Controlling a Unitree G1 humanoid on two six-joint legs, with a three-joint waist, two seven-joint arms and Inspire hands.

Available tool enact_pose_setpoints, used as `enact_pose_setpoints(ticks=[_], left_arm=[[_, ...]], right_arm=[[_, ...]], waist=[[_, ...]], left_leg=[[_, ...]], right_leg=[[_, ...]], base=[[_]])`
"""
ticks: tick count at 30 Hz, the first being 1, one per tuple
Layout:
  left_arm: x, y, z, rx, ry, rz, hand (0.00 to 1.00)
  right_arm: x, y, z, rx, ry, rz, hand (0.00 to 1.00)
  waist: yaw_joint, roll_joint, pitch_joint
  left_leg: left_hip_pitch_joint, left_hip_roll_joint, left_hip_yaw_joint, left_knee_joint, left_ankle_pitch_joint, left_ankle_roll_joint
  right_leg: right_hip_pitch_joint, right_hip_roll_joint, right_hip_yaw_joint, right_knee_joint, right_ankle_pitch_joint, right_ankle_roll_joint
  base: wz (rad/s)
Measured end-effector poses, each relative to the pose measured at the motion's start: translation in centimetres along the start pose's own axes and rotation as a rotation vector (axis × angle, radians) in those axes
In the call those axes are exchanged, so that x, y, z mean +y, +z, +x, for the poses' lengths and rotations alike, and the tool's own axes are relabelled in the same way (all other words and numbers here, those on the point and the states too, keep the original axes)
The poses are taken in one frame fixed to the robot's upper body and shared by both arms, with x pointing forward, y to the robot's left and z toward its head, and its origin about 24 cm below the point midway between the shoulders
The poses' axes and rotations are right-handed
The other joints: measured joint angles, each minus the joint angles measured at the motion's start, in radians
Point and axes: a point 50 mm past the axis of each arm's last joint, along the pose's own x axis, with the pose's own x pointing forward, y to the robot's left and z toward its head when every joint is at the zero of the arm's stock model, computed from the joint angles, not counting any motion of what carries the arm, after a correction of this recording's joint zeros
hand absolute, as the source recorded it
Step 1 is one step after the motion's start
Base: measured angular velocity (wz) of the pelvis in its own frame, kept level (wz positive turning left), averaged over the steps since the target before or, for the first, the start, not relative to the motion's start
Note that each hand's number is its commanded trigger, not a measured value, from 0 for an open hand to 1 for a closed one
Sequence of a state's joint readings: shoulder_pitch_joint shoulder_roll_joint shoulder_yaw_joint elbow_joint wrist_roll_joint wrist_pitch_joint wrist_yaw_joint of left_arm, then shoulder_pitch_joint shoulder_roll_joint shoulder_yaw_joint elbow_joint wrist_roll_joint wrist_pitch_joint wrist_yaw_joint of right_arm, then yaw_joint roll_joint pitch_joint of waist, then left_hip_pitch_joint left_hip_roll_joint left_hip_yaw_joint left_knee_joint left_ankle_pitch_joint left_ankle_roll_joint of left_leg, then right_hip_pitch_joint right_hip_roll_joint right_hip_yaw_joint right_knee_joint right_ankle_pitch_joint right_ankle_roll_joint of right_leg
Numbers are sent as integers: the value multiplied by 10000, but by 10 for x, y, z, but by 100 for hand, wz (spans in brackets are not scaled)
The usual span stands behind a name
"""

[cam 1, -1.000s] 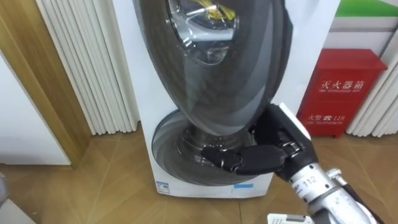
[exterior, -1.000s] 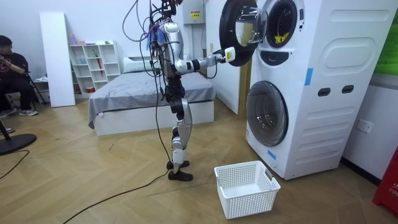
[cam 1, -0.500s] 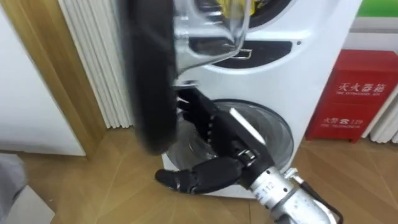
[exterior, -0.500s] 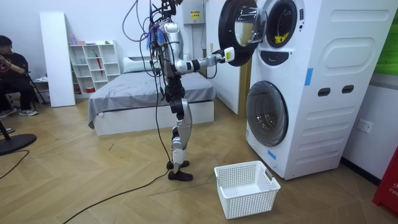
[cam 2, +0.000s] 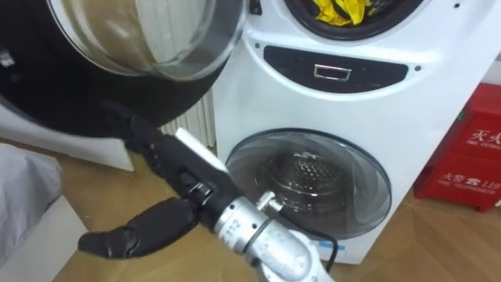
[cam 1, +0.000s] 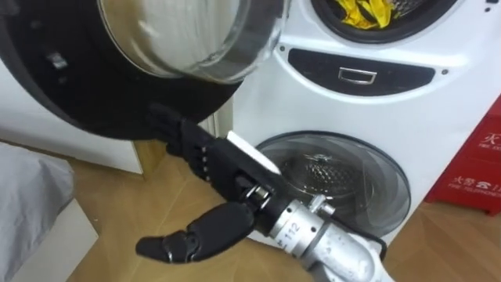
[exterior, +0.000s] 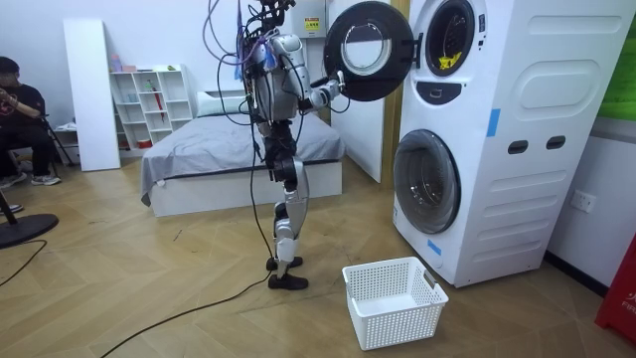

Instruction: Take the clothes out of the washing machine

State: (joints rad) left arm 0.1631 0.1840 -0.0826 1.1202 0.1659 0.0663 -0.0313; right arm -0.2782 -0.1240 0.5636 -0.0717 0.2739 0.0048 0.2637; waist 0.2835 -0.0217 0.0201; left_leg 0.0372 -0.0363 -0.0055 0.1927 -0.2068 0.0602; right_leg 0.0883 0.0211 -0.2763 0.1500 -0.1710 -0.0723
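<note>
Stands on the wooden floor (exterior: 149, 278) beside the bed (exterior: 229, 149), facing the stacked washing machine (exterior: 517, 129); reaches the right robot hand (cam 1: 207, 157) up and out to the upper door (cam 1: 94, 94). Lays straight fingers (cam 1: 176, 129) against the dark lower rim of that door, thumb (cam 1: 196, 235) spread wide underneath and touching nothing; grips nothing, carries nothing; flat and open, by the look of it pushing rather than holding.

Has the door standing well clear of the upper drum (cam 1: 415, 17), glass bowl (cam 1: 188, 39) bulging toward the camera; leaves the mouth of the drum unobstructed. Shows the yellow clothes (cam 1: 364, 12) inside that drum, bunched at the bottom of the opening, well apart from the robot hand and off to its right; cannot tell how much more lies deeper in. Shows the lower door (cam 1: 333, 184) shut, bare metal behind its glass. Has the white basket (exterior: 395, 301) on the floor in front of the lower machine, seemingly with nothing in it.

Counts as barely begun: door-opening step done or nearly so; nothing yet taken out, nothing in the basket. Leaves the whole of the picking: come off the door, cross to the opening, reach in, close on the yellow clothes, draw them out, drop them into the basket; probably calls for a step closer, judging by the gap in the room view.
</note>
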Motion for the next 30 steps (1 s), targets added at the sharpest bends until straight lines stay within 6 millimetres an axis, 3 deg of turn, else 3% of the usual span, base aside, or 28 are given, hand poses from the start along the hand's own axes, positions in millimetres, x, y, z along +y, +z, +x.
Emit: enact_pose_setpoints(ticks=[25,30], left_arm=[[1,3,1,212,225,-9,0],[1,3,1,188,258,-13,0]], right_arm=[[-3,-7,3,382,-424,158,0],[-1,-15,-4,666,-561,388,0]], waist=[[-64,44,-30],[-68,84,-108]], left_leg=[[-177,-66,-166,113,2,2],[-167,-73,-163,133,3,3]], right_leg=[[-53,-47,-127,-7,-22,39],[-36,-55,-123,-2,-22,38]], base=[[2],[0]])
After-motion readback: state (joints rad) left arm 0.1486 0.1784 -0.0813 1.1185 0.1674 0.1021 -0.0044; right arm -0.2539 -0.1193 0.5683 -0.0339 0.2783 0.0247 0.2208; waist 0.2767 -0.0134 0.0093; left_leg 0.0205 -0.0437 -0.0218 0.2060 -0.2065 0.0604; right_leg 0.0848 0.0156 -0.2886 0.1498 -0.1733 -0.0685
